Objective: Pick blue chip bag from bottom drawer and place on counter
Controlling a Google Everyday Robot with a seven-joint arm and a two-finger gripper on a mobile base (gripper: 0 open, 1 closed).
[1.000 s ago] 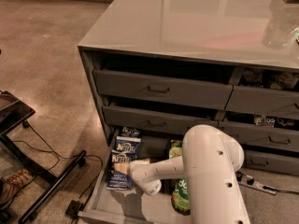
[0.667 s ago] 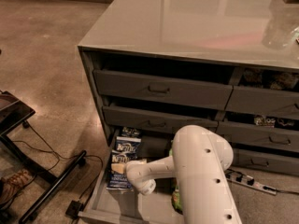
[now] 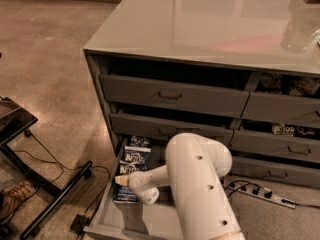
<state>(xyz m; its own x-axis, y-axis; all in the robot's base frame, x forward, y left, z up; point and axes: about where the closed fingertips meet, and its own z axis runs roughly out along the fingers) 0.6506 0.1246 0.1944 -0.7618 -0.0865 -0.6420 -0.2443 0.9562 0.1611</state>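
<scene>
You're looking at an arm shelled in smooth, glossy white plastic. The nearest link is a fat cylinder with a domed, rounded top. A row of small dark screw recesses runs down its side, and a thin tan band rings it at the lower edge of the view. From it a much slimmer white link tapers leftward, with a rounded white knob bulging at the wrist. The end effector caps that slim link, low over the open bottom drawer. Its tip is pale yellowish-tan against the white shell.
</scene>
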